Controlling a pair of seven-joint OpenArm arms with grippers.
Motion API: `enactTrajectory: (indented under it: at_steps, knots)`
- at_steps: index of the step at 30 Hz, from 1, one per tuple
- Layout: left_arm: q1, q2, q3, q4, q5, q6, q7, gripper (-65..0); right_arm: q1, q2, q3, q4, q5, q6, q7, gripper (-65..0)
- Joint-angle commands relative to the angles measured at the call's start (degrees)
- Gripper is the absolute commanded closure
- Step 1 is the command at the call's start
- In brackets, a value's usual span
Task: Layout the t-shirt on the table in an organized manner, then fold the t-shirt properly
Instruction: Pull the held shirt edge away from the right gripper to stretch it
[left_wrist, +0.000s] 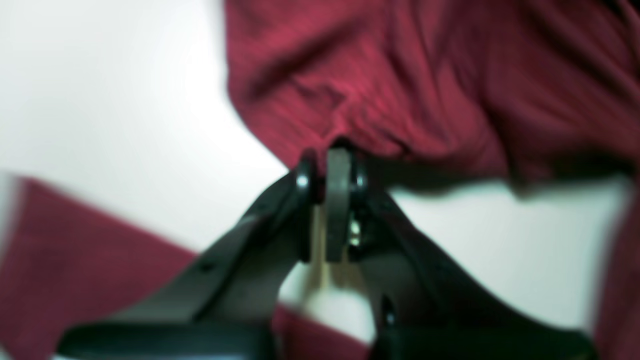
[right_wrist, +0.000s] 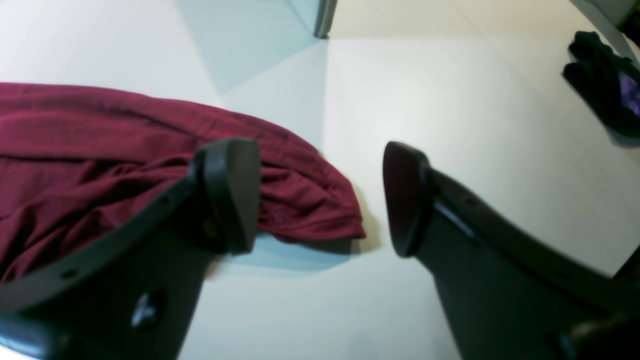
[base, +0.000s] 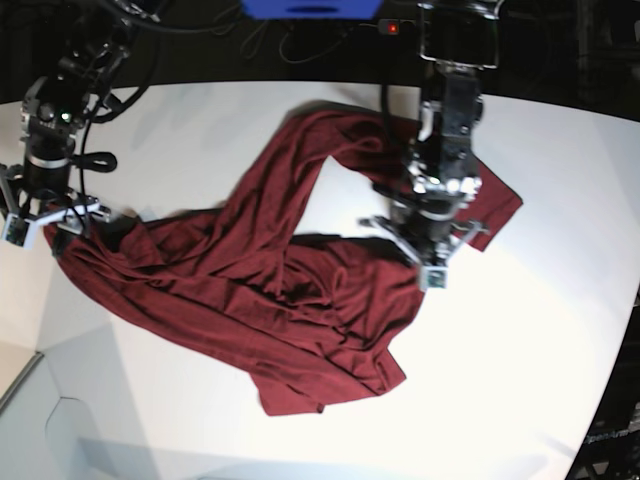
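The broad, smooth white tabletop (base: 520, 330) with its curved far edge fills nearly everything around both pincers, and past that edge the room is dark, with black cables and a blue object at the top of the base view. The plain maroon thin-fabric t-shirt (base: 250, 300) lies crumpled and wrinkled across the table between the two arms, one strip reaching up toward the far edge. The left gripper (left_wrist: 327, 170) has its black jaws pressed together on an edge of the t-shirt, the cloth bunching just ahead of the tips, with bare white table to either side and more maroon fabric behind it; that view is blurred. The right gripper (right_wrist: 320, 200) stands wide apart and empty above the table, a rumpled end of the shirt lying by its left finger. A dark bundle (right_wrist: 605, 85) sits well off to its right.
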Motion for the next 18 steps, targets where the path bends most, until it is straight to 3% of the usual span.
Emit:
enactTrajectory:
  at_steps: [1,18]
  knots:
    - [-1.3,-0.6,-0.8,1.6,-0.2,0.0,-1.2,-0.1,0.5,0.4,0.0,0.8,0.4,-0.4,1.5,-39.2]
    - [-5.1,-11.1,-19.1,3.6,-0.3,-0.2,-1.7,-0.1,0.1,0.2,-1.6,0.8,0.4,-0.4,1.5,-39.1]
